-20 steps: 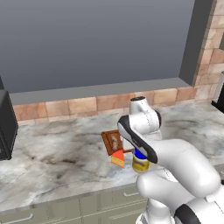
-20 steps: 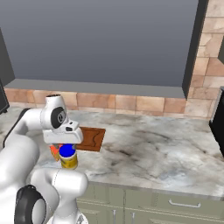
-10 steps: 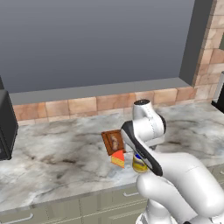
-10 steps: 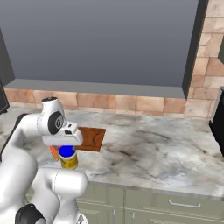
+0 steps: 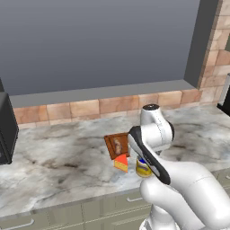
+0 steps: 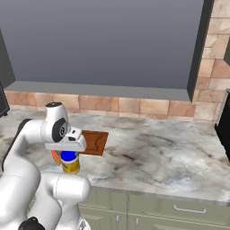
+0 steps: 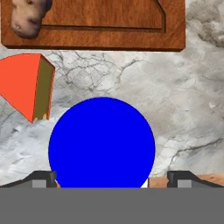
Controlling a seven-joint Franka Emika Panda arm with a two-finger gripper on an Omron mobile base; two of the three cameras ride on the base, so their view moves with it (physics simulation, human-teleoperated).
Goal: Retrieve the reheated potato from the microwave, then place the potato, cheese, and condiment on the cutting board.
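One potato (image 7: 29,17), lumpy and mottled brown, lies on the cutting board (image 7: 109,26) at about eleven o'clock in the hand view, partly cut off by the top edge. One dark reddish-brown board with a raised rim rests flat on the marble counter (image 7: 183,109). One cheese (image 7: 27,83) wedge, orange-red on top with a dull yellow side, sits off the board at nine o'clock, near its edge but not touching it. One condiment (image 7: 101,142) jar stands upright at six o'clock, its round blue lid toward the camera, close beside the cheese. One gripper (image 7: 111,179) hangs straight above the jar, fingertips (image 7: 43,178) spread wide to either side of the lid, holding nothing.
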